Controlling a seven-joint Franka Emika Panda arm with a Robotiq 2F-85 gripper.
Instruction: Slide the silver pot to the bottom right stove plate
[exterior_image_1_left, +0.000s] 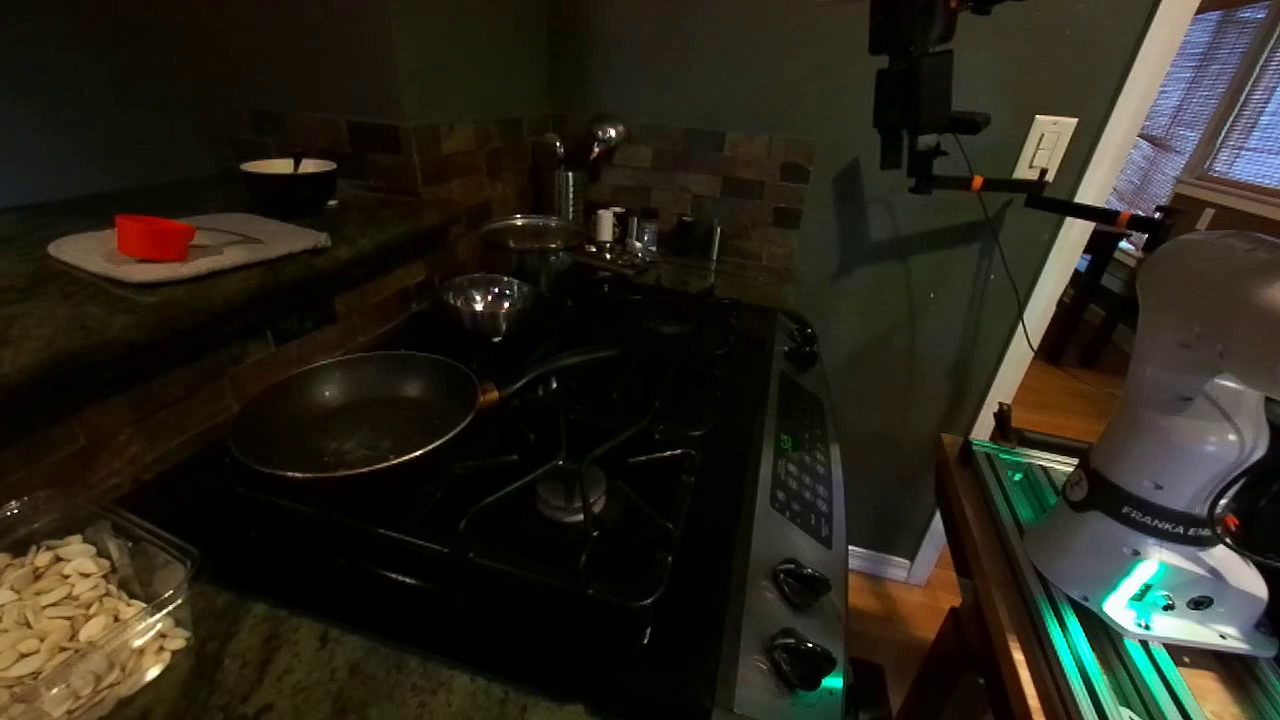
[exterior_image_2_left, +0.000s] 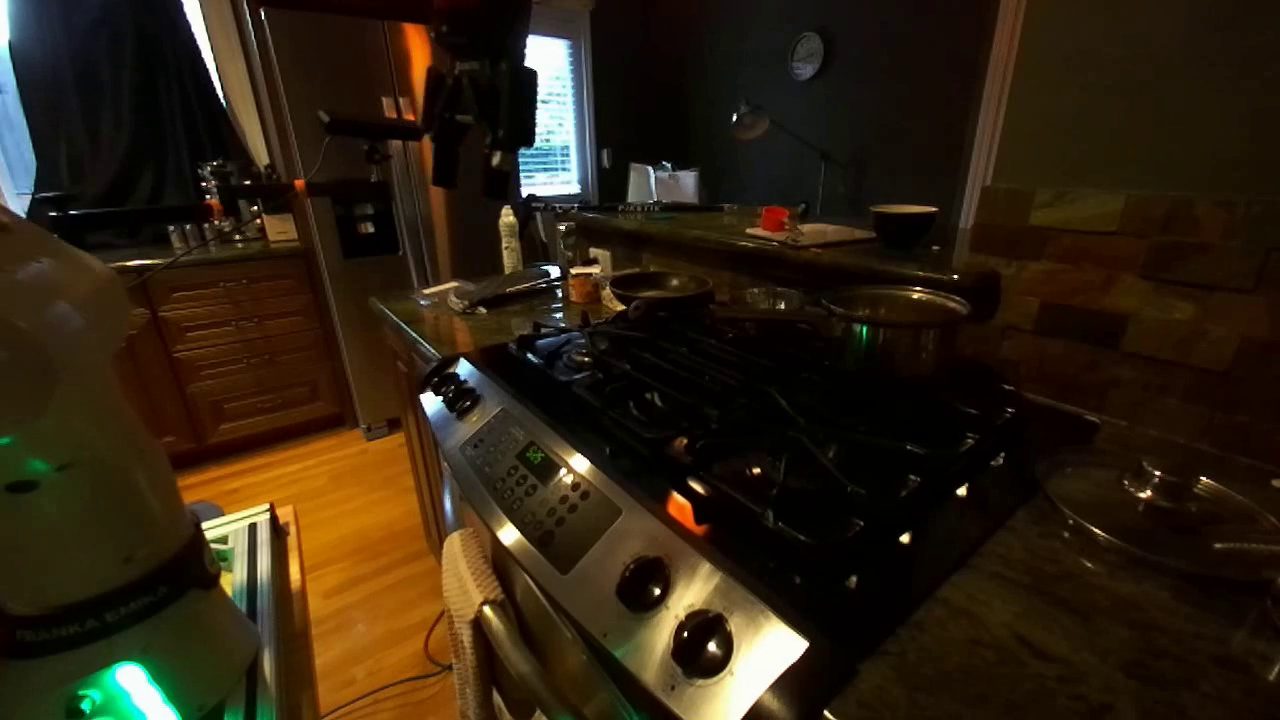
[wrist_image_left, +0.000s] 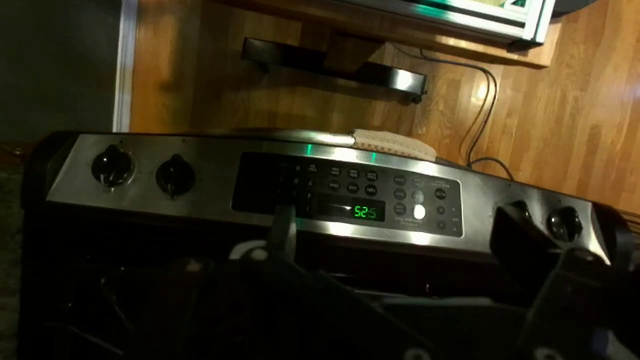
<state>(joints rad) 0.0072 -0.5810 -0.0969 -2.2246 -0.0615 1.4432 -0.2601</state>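
Observation:
The silver pot (exterior_image_1_left: 487, 300) is small, low and shiny. It stands at the back of the black stove (exterior_image_1_left: 640, 560), between the dark frying pan and a larger pot. In an exterior view its rim (exterior_image_2_left: 770, 298) shows only in part and dimly. A burner grate (exterior_image_2_left: 745, 470) lies on the front of the stove near the control panel. My gripper (exterior_image_2_left: 475, 180) hangs high above the stove, well away from the silver pot. In the wrist view the gripper (wrist_image_left: 395, 225) has its fingers wide apart with nothing between them. The silver pot is out of the wrist view.
The frying pan (exterior_image_1_left: 360, 415) stands at the back with its handle over the stove's middle. A larger pot (exterior_image_2_left: 895, 320) stands at the back corner. Knobs (exterior_image_1_left: 800, 660) line the stove's front. A glass lid (exterior_image_2_left: 1165, 505) and a seed tub (exterior_image_1_left: 75, 610) lie on the counters.

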